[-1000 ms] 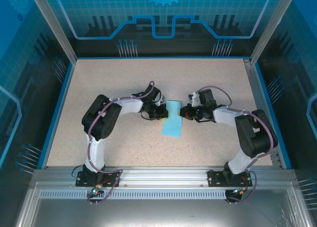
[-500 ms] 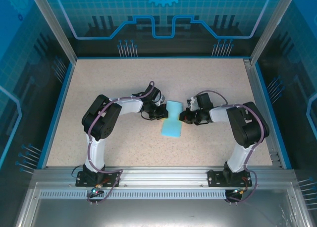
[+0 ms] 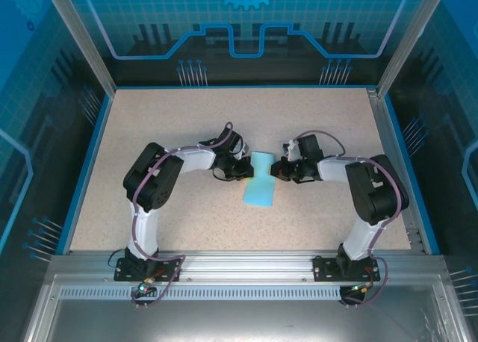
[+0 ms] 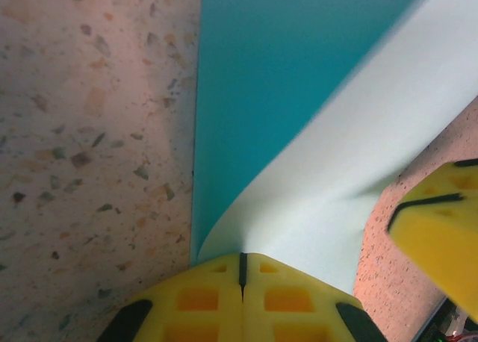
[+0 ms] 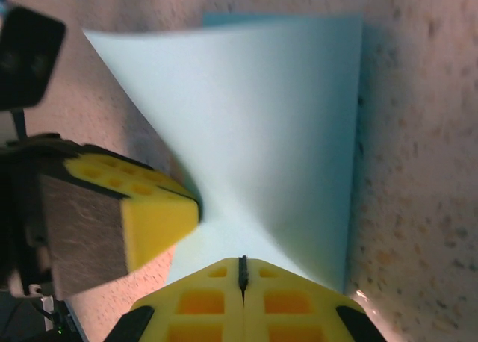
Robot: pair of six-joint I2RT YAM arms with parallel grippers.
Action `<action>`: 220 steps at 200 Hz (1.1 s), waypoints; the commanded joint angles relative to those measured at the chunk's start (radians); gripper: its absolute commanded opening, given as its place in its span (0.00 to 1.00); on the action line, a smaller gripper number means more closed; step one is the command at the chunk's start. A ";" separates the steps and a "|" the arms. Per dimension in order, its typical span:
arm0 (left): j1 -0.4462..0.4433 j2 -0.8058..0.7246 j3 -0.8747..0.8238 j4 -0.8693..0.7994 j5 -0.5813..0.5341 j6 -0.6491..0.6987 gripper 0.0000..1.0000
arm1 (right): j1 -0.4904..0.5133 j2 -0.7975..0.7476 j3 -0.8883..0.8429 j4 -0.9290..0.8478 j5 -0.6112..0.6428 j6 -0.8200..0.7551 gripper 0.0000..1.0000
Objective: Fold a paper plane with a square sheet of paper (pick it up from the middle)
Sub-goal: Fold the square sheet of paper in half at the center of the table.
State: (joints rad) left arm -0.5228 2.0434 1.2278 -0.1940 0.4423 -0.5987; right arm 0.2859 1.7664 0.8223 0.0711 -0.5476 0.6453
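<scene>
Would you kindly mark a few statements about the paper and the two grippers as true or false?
1. The paper sits on the table between the two arms. True.
2. The left gripper is wide open. False: its jaws are shut, pinching the paper.
3. The paper lies completely flat. False: part of it curls up, showing its pale underside.
4. The right gripper is shut at the paper's edge. True.
</scene>
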 commanded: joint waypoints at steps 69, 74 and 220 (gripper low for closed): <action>-0.007 0.070 -0.042 -0.099 -0.067 0.027 0.00 | -0.026 0.119 0.032 -0.063 0.042 -0.049 0.00; -0.006 0.069 -0.042 -0.100 -0.068 0.026 0.00 | -0.026 0.114 0.039 -0.070 0.037 -0.053 0.00; -0.006 0.064 -0.046 -0.097 -0.067 0.028 0.00 | -0.053 0.179 0.162 -0.161 0.052 -0.088 0.00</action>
State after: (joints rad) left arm -0.5228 2.0441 1.2278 -0.1936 0.4427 -0.5953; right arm 0.2478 1.9087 0.9817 -0.0414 -0.5354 0.5743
